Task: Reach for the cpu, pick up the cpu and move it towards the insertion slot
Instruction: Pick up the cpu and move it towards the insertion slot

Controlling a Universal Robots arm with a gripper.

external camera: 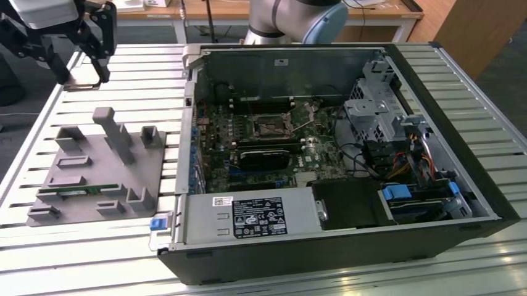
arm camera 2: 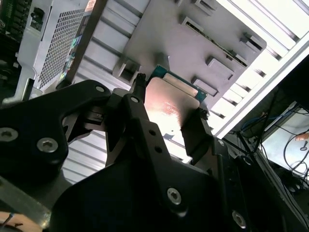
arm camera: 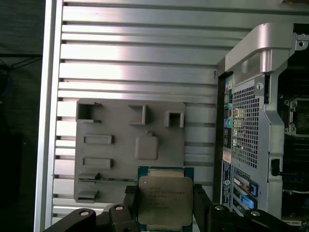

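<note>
Table: a silvery slatted metal table [external camera: 140, 68] is spread under everything in the exterior view
Computer case: a black open-sided metal computer case [external camera: 329, 259] is laid flat across the centre and right of the exterior view, its circuit board exposed
Tray: a flat grey plastic tray [external camera: 91, 179] with raised blocks and recesses is set on the table at the exterior view's left, just beside the case; it is also seen in the first wrist view [arm camera: 130, 145]
Gripper: the black two-fingered gripper [external camera: 82, 71] is seen in the upper left of the exterior view, clamped on two opposite edges of the chip
Cooler block: a black rectangular cooler block [external camera: 265, 158] is mounted on the board near the frame's centre
Insertion slot: the square dark insertion slot [external camera: 270, 126], framed by a silvery bracket, is found just above the cooler block, well apart from the gripper
Cpu: the small flat square cpu [arm camera: 164, 198], silvery on top with a green rim, is gripped between the fingers [arm camera: 200, 205] and held clear of the tray; its face is also seen in the second wrist view [arm camera 2: 171, 104]
</note>
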